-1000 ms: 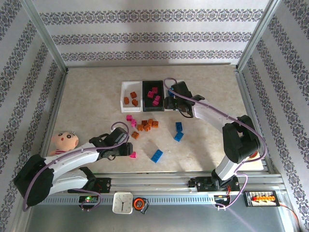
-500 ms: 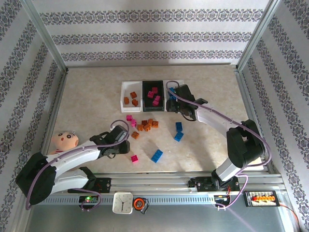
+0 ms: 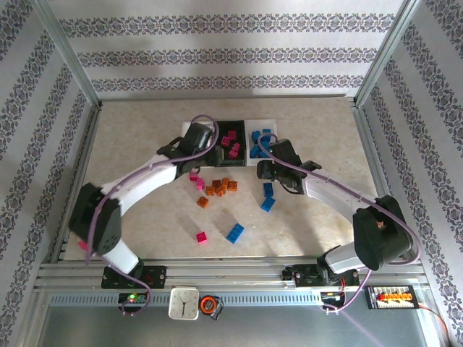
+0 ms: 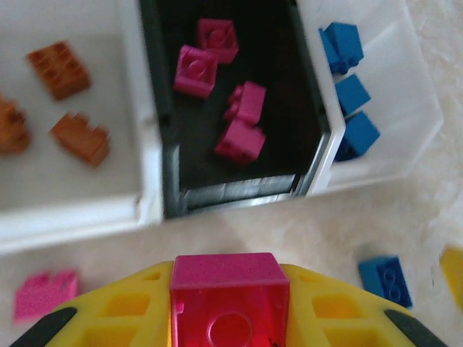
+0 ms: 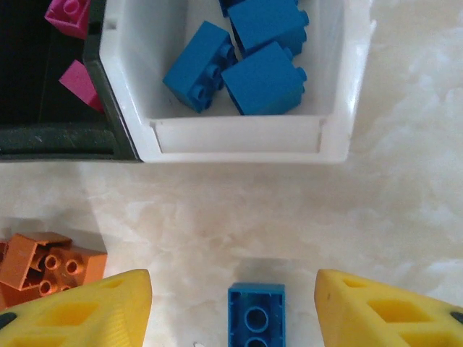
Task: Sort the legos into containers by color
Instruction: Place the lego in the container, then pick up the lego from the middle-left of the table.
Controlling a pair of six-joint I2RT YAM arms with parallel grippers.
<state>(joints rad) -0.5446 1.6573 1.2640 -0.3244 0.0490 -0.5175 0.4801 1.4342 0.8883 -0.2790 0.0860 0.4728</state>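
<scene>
At the near rail, a clock (image 3: 184, 303), face too small to read. Beyond it on the table (image 3: 145, 130), scattered legos: a loose magenta lego (image 3: 202, 236), a loose blue lego (image 3: 235, 233), then an orange cluster (image 3: 221, 187). Next, the right claw (image 5: 231, 307), spread wide, with a blue brick (image 5: 255, 314) flat on the table between its yellow fingers (image 5: 79, 311), near end cut off by the frame. Higher up, the left claw (image 4: 226, 311), pinching a magenta brick (image 4: 228, 285) just short of the black bin (image 4: 231, 194), fingertips cropped. Farthest, three bins in a row: orange bricks in the left white bin (image 4: 72, 213), magenta in the black, blue in the right white bin (image 5: 239, 137).
</scene>
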